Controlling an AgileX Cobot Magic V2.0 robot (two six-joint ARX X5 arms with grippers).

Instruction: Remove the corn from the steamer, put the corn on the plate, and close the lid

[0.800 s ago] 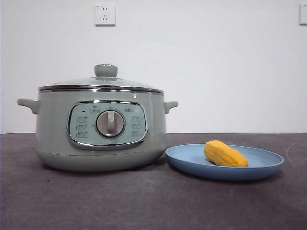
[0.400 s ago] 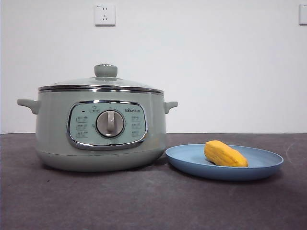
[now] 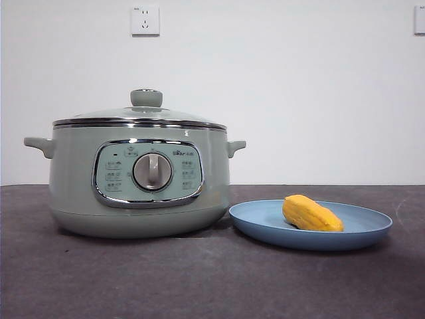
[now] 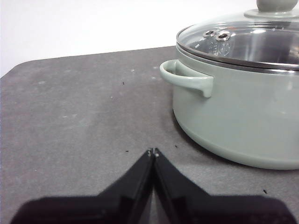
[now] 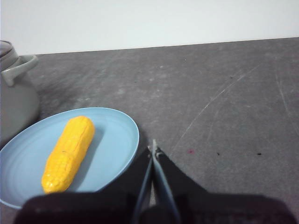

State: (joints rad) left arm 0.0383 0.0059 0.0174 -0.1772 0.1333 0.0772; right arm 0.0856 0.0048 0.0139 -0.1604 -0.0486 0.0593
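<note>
Two grippers: both idle, neither shows in the front view
left gripper: jaws pressed together, tips meeting, nothing between them; low over the dark grey table, near the steamer's side but apart from it
right gripper: jaws pressed together, nothing held; tips just beside the plate's rim, over bare table, not touching the corn
steamer: pale sage-green round pot, upright on the table, left of the plate in the front view; chrome-framed panel with silver dial facing the front camera; one small handle on each side; left wrist view shows one handle and the curved side wall
lid: glass, chrome rim, seated flat on the steamer, closed; pale green knob on top, upright; left wrist view shows two small metal vents in the glass
plate: light blue, shallow, flat on the table just beside the steamer's base; whether rim touches pot I cannot tell
corn: yellow-orange cob piece lying on its side inside the plate, resting on the plate's floor; right wrist view shows it lengthwise, kernel rows visible, tapered end toward the camera
wall socket: white, on the white wall above the steamer
table surface: faint scratches and small dark specks in both wrist views
</note>
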